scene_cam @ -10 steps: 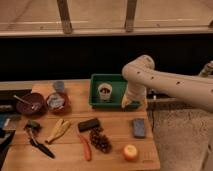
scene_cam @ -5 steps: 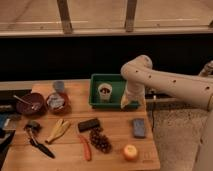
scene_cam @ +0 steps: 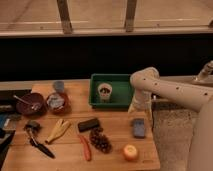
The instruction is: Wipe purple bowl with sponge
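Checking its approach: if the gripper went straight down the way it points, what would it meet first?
The gripper, hanging at the right edge of the green plastic tray, would likely meet the blue-grey rectangular sponge first; depth is unclear.

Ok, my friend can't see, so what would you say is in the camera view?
A white robot arm reaches from the right, its gripper hanging beside a green tray, near the blue-grey sponge on a wooden table. The purple bowl sits at the far left.
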`<state>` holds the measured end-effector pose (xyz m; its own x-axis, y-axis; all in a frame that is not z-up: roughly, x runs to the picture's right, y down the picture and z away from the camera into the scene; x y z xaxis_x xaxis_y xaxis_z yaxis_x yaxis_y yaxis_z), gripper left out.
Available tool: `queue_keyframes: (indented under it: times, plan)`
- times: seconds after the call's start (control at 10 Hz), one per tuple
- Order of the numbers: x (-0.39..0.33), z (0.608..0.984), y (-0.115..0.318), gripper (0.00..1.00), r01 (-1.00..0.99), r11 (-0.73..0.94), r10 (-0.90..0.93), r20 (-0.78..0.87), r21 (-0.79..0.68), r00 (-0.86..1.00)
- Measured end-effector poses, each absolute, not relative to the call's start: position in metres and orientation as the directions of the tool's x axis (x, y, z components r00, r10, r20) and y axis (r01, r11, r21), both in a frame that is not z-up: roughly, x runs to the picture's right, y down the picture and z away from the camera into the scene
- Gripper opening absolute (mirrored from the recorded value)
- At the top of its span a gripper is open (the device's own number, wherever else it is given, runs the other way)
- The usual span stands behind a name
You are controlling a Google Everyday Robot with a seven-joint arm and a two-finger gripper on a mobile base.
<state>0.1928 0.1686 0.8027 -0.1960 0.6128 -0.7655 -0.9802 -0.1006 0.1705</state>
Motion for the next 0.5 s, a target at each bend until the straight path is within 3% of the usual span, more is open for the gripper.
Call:
queue_keyframes:
  times: [0.5]
  plan:
    - [0.182,0.828,0.214,0.66,-0.979,-0.123,0.503,-0.84,0.164,-0.204]
